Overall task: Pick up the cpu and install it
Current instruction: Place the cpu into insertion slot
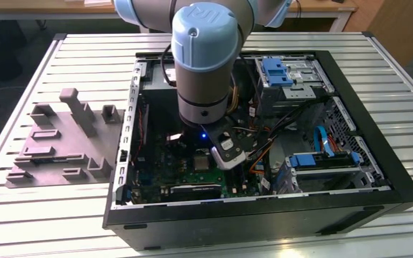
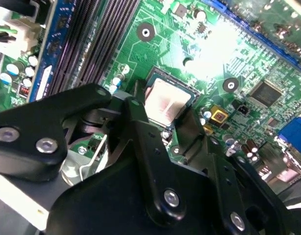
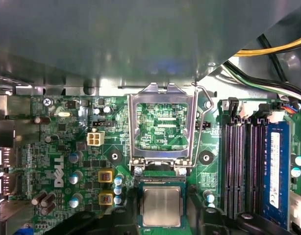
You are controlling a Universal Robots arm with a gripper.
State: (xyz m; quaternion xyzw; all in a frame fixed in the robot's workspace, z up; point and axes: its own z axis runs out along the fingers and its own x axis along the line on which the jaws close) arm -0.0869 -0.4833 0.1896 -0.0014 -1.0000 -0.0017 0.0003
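The arm reached down into the open computer case (image 1: 378, 177), which lay on its side on the slatted surface (image 1: 49, 215), and the tool (image 1: 225, 153) hung low over the green motherboard (image 3: 57, 147). The cpu (image 3: 161, 206) lay flat in its socket, its silvery top showing square within the dark socket edge in both wrist views (image 2: 163, 103). It looked already seated rather than carried. The black fingers (image 2: 140, 147) stood on either side of the chip, close to its edges, but whether they pressed on it or stood just apart I cannot tell.

The silver retention frame (image 3: 163, 125) stood swung up and back from the socket, with its wire lever (image 3: 202, 127) raised beside it. That was most likely so the chip could drop straight in, and the socket did not yet look locked.

Around the socket the room was tight. Long black memory slots (image 3: 238, 166) and one blue-labelled memory stick (image 3: 277, 171) ran along one side in the first wrist view, and small capacitors (image 3: 73, 157) and a white connector (image 3: 95, 138) sat on the other. A grey metal wall of the case hung over the board beyond the frame. In the exterior view, loose cables (image 1: 278, 134) crossed towards the drive bays with blue clips (image 1: 275, 72) on that view's right, near the arm's wrist. A grey fixture plate (image 1: 56, 145) lay on the surface at that view's left, well apart.
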